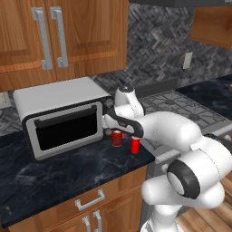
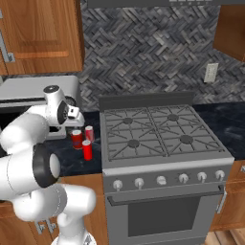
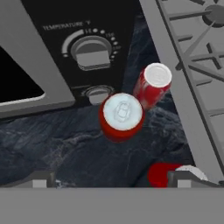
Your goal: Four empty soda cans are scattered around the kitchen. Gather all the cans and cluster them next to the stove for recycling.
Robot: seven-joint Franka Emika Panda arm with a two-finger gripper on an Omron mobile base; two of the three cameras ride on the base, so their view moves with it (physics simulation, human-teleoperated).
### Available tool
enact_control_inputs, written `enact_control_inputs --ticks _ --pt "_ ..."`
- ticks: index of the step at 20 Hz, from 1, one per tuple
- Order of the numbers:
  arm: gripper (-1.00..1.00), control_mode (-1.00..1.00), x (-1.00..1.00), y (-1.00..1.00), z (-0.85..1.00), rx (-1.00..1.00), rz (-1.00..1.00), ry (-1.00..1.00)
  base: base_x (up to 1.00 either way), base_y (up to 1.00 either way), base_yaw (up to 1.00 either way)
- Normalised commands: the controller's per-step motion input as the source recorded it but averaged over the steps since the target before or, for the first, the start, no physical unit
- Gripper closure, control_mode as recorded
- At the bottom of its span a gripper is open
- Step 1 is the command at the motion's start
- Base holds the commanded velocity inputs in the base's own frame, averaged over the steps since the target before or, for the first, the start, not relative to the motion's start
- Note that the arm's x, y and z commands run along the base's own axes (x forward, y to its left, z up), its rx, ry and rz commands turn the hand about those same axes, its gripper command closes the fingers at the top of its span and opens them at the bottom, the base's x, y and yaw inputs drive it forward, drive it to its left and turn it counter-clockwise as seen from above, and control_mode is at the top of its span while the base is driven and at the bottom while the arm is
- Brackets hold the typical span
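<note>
Three red soda cans [image 3: 121, 117], toaster oven [image 3: 89, 48] dial reads "TEMPERATURE"

Looking down on black marbled countertop [image 3: 78, 148]. 3 red soda cans stand upright with silver tops: middle can [image 3: 121, 116] just before the toaster oven [image 3: 65, 57], far can [image 3: 153, 85] beside the stove [image 3: 192, 70] edge, near can [image 3: 168, 175] partly hidden behind a fingertip [image 3: 188, 179]. Oven temperature dial [image 3: 91, 51] visible; scale lettering blurred, possibly numerals. Gripper [image 3: 111, 181] jaws wide apart, holding nothing.
</note>
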Motion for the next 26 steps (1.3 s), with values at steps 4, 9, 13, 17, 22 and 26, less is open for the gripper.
enact_control_inputs --ticks 4,9,13,17,22,26 --pt "-1.0 -1.0 -0.49 -0.02 0.24 0.0 -0.01 0.0 0.0 0.0 0.0" --pt "-1.0 -1.0 -0.48 -0.15 0.21 0.0 -0.02 0.0 0.0 0.0 0.0" --pt "-1.0 -1.0 -0.39 -0.21 0.09 0.0 -0.01 0.0 0.0 0.0 0.0" --pt "-1.0 -1.0 -0.45 -0.24 0.07 0.0 0.0 0.0 0.0 0.0 0.0" --pt "-1.0 -1.0 -0.66 -0.31 0.16 0.0 0.0 -0.01 0.0 0.0 0.0" --pt "-1.0 -1.0 -0.75 -0.34 0.18 0.0 0.0 -0.05 0.0 0.0 0.0"
